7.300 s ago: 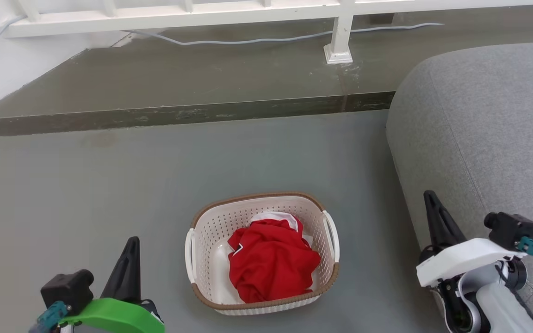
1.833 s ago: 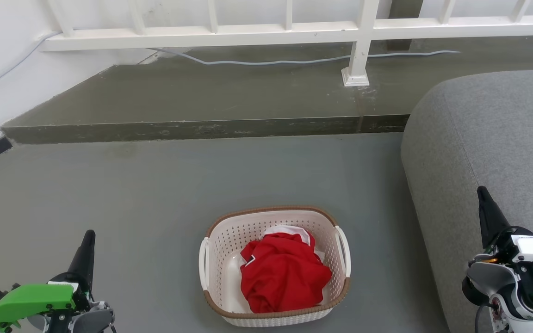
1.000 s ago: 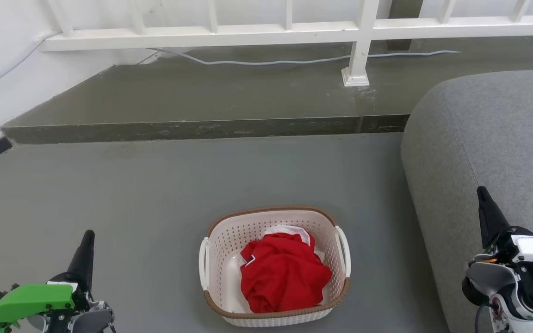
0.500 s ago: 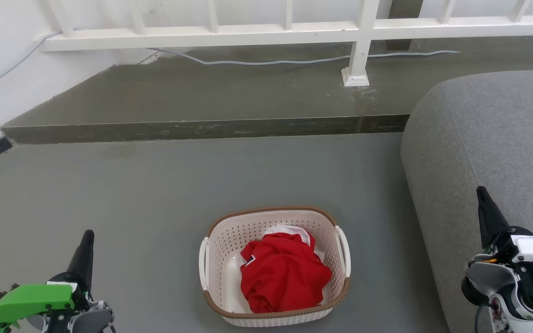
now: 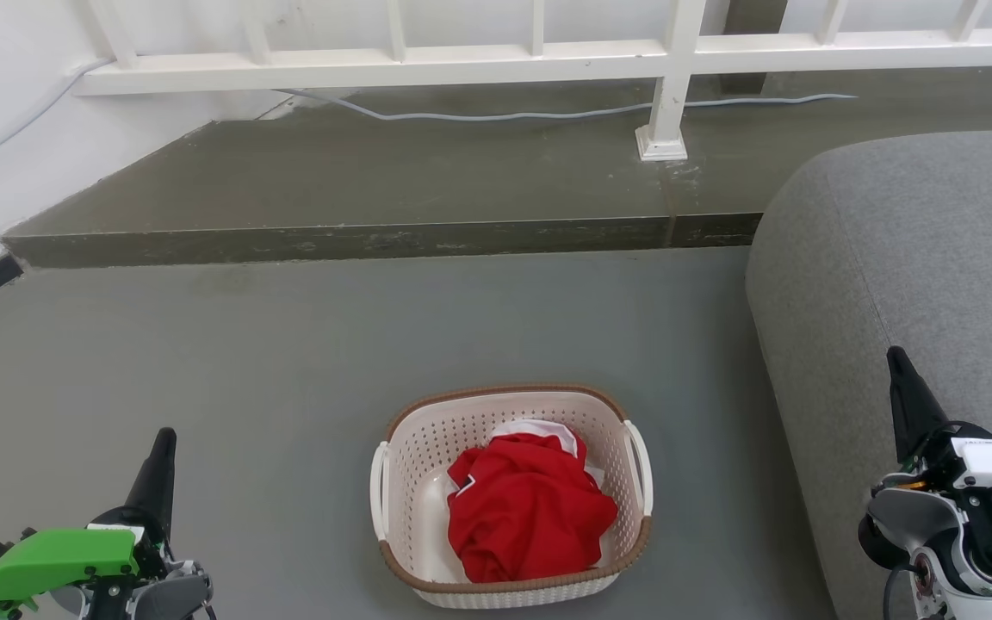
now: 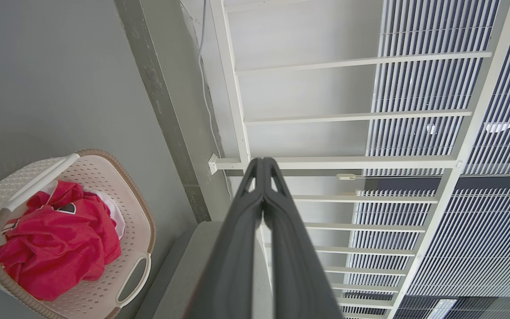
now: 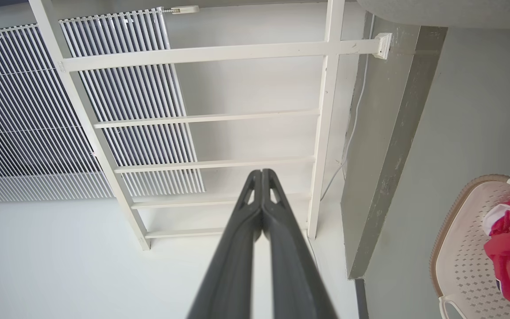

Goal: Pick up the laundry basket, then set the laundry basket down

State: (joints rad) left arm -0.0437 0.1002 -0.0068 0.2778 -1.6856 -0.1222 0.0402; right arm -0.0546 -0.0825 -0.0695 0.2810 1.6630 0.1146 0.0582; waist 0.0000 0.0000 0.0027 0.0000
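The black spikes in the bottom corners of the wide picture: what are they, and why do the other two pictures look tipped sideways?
Those spikes are the robot's two hands, called grippers: the left gripper and the right gripper. Each is a pair of long dark fingers, pressed shut here and holding nothing. The wide picture comes from a camera on the robot's head, looking down at the grey floor. The other two come from cameras on its wrists, looking along the fingers, so the room appears tilted. On the floor sits the laundry basket, cream with a brown rim, with a red garment inside. A grey sofa stands at the right, a white railing behind.
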